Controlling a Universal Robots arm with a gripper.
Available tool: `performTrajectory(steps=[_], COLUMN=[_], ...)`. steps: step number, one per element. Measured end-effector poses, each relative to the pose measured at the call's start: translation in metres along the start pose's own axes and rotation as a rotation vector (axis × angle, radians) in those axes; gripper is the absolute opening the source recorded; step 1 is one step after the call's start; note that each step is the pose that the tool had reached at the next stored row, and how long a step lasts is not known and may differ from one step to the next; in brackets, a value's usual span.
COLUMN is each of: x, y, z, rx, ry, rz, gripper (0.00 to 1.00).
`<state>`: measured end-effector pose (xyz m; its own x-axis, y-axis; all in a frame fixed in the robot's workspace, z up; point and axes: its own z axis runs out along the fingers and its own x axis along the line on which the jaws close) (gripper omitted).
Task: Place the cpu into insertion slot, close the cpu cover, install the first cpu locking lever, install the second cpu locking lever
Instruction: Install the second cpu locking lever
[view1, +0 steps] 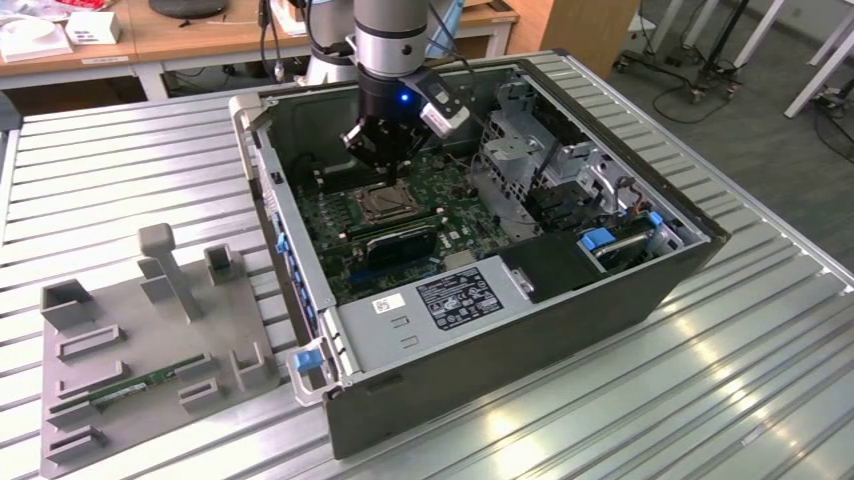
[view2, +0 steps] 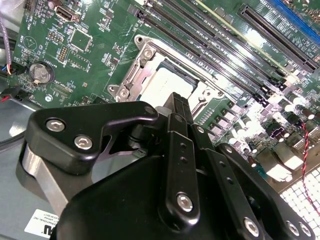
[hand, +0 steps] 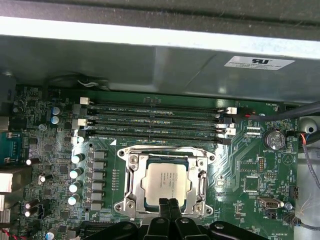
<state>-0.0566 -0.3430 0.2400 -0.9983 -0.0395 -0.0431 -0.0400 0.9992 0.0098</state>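
Black gripper, its two fingers pressed together and holding nothing, hangs just at the 6 o'clock edge of the insertion slot in the first wrist view. One cpu lies flat in that slot, its silver-tan face showing through the cut-out of the one cpu cover, which lies down over it. Beyond, toward 12 o'clock, four long black memory slots run side by side across the green circuit board. One open computer case rests on the ribbed metal tabletop.
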Motion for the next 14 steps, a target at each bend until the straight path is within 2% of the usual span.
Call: performTrajectory(steps=[9, 14], x=[0.0000, 0.0003], y=[-0.0014, -0.0078], z=[-0.0001, -0.0001], rx=[-0.0002, -0.0009], ry=[0.0000, 0.0000], rz=[0.000, 0.000], gripper=[0.11, 0.11])
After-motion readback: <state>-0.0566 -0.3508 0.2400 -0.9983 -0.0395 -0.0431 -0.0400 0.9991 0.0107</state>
